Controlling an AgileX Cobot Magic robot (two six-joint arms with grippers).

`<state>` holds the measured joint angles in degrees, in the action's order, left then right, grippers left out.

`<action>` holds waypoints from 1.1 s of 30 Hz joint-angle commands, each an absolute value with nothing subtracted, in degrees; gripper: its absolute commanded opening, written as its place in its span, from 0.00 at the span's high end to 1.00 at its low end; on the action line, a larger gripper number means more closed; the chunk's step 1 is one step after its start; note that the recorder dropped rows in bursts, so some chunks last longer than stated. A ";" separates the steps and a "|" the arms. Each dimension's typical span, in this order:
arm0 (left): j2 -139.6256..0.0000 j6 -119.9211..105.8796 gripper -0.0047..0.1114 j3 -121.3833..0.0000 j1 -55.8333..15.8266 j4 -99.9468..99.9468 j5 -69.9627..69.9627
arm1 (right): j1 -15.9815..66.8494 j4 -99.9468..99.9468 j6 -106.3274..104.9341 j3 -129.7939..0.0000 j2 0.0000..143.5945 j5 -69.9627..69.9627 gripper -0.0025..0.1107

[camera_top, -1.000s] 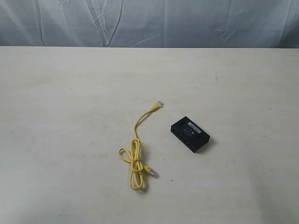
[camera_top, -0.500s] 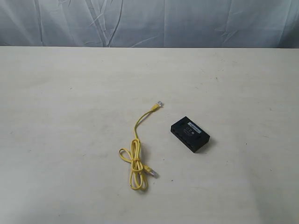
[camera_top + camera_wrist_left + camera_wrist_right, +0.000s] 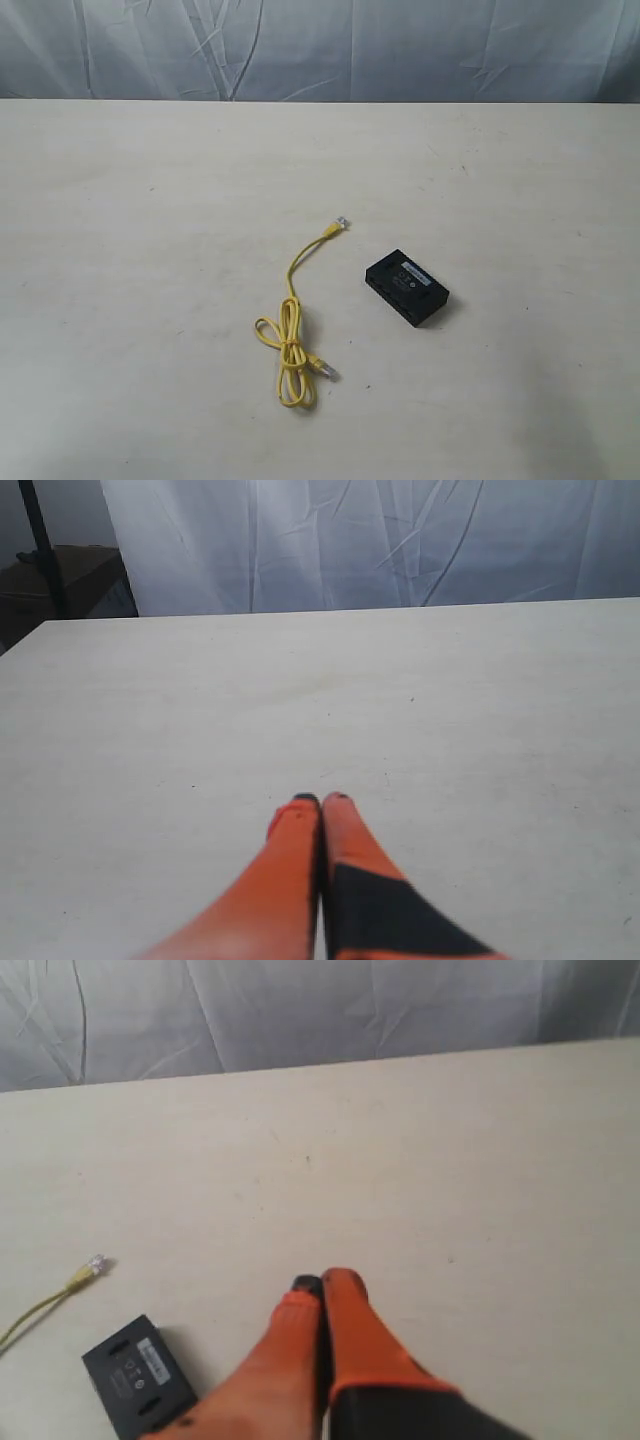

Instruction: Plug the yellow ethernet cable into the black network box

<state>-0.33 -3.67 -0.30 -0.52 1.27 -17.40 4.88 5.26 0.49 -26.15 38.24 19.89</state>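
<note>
The yellow ethernet cable [image 3: 292, 320] lies on the table in the exterior view, its lower part tied in a loop, with one clear plug at the far end [image 3: 342, 222] and one near the loop [image 3: 326, 371]. Just right of it sits the black network box [image 3: 406, 287] with a white label strip on top. Neither arm shows in the exterior view. My left gripper [image 3: 321, 800] is shut over bare table, with no task object in its view. My right gripper [image 3: 322, 1283] is shut and empty, apart from the black network box [image 3: 138, 1376]; the cable's plug end [image 3: 95, 1265] shows there too.
The pale table [image 3: 150, 180] ends at a wrinkled grey-white curtain [image 3: 320, 45] behind it. In the left wrist view a dark stand and shelf [image 3: 55, 570] sit beyond the table's corner.
</note>
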 commanded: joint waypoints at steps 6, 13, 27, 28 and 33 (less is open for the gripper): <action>0.00 -3.69 0.96 0.00 -0.21 0.87 -16.94 | 6.68 17.78 1.19 -36.57 62.29 24.91 0.99; 0.00 -3.69 0.96 0.00 -0.21 0.87 -16.94 | 17.50 17.39 1.19 -51.60 80.77 30.44 0.99; 0.00 -3.69 0.96 0.00 -0.21 0.87 -16.94 | 36.99 -0.66 39.53 -86.12 115.24 43.51 0.99; 0.00 -3.69 0.96 0.00 -0.21 0.87 -16.94 | 37.89 -3.12 43.81 -88.07 116.74 45.03 0.99; 0.00 -3.69 0.96 0.00 -0.21 0.87 -16.94 | 40.02 -5.19 56.86 -95.60 122.79 48.54 0.99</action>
